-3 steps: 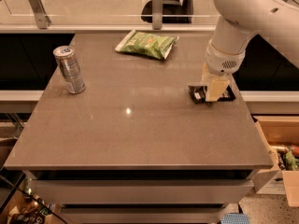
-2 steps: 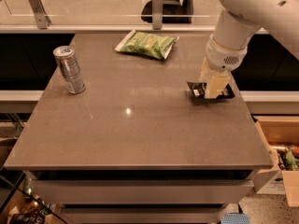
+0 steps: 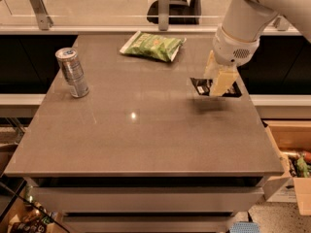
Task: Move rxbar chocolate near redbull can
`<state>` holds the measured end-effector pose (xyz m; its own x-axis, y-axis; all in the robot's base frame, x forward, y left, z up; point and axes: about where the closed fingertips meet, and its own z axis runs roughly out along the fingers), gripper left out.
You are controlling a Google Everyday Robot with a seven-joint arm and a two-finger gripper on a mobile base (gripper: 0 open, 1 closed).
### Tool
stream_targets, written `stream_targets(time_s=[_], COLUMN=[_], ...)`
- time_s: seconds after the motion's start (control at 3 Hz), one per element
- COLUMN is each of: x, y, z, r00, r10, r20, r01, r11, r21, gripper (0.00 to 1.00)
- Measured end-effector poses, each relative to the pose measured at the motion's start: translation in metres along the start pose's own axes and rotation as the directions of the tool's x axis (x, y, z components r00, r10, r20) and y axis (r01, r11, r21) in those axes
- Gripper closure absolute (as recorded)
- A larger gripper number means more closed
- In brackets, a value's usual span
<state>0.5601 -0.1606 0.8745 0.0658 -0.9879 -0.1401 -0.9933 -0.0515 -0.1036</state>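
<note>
Pinching: rxbar chocolate, clamped between the fingers of my hand, black ends showing either side, just above the desk. Location: well apart from redbull can, to its right.

No text legible anywhere in the camera view.
- Bar: white marks on the black wrapper, letters not resolvable.
- Can: blue marks near the top on the silver body, no brand word readable.
- Bag: green print with pale patches, no wording made out.
- Gripper: sits over the bar near the right edge of the table; it carries no readable label or number, and it covers the middle of the wrapper.
</note>
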Motion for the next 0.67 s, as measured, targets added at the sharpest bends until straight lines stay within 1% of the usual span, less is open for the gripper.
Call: stream_targets(time_s=[0.33, 0.67], x=[-0.017, -0.041], y=[0.002, 0.002], z=[-0.014, -0.025], r00=[0.998, 0.990], r10=[-0.024, -0.072], r20=[0.052, 0.118], r01=[0.022, 0.067], r11=[0.9995, 0.9968], r21=[0.021, 0.044], gripper=[1.00, 1.00])
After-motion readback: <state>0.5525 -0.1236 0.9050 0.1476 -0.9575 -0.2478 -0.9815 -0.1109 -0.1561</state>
